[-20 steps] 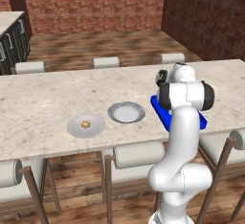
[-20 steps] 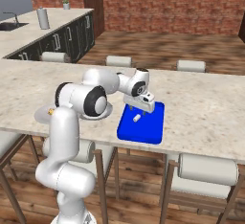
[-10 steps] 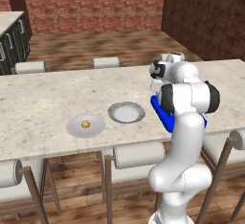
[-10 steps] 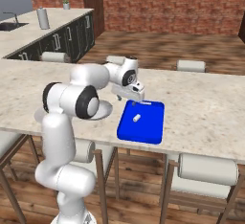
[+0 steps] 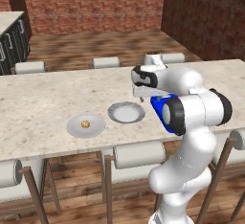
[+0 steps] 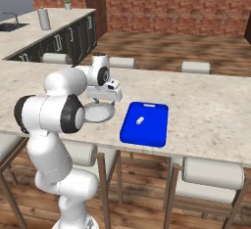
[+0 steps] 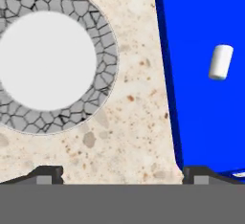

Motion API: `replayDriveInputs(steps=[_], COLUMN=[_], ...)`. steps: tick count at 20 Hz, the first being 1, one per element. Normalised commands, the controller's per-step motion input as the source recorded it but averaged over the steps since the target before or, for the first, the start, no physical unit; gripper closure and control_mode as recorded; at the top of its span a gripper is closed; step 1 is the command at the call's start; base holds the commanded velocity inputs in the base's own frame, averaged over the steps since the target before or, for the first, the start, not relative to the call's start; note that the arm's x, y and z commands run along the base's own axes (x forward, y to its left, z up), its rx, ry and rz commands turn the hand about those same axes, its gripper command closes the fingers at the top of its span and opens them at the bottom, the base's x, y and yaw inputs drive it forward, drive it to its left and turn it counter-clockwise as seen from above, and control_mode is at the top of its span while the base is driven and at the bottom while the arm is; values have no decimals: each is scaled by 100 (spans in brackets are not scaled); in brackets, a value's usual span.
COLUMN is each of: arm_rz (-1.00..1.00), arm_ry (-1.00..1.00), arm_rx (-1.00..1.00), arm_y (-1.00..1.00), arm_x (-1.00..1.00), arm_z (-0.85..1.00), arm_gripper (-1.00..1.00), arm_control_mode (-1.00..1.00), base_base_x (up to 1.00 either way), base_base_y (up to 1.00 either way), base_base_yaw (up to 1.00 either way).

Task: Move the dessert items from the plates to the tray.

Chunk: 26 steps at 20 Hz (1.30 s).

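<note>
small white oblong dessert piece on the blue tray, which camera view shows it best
The hand view: the small white oblong dessert piece shows large and unobstructed on the bright blue rectangular tray. The right base view shows it as a tiny speck; in the left base view the arm hides it.

We find no readable text, label, brand, number or sign on any surface in the three views.

White piece (image 7: 221, 61) on tray (image 7: 191, 98); cookie (image 5: 85, 124) on plate (image 5: 76, 128).

The speckled beige counter (image 5: 38, 108) bears two plates (image 5: 85, 125) (image 5: 126, 112) and a blue tray (image 6: 145, 123).
</note>
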Motion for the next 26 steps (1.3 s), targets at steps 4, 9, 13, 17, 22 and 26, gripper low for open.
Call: replayDriveInputs(steps=[4,9,13,17,22,26], arm_rz=[18,19,23,22,10,0], arm_ry=[-1,0,0,2,9,2], arm_rx=[-9,-7,-3,2,2,0], arm_y=[100,100,100,79,50,2], arm_x=[-75,-44,-36,-11,7,4], arm_z=[16,17,18,37,35,0], arm_gripper=[-100,-100,-100,-100,-100,-100], arm_control_mode=[-100,-100,-100,-100,-100,-100], base_base_x=[0,0,0,0,0,0], base_base_y=[0,0,0,0,0,0], base_base_yaw=[0,0,0,0,0,0])
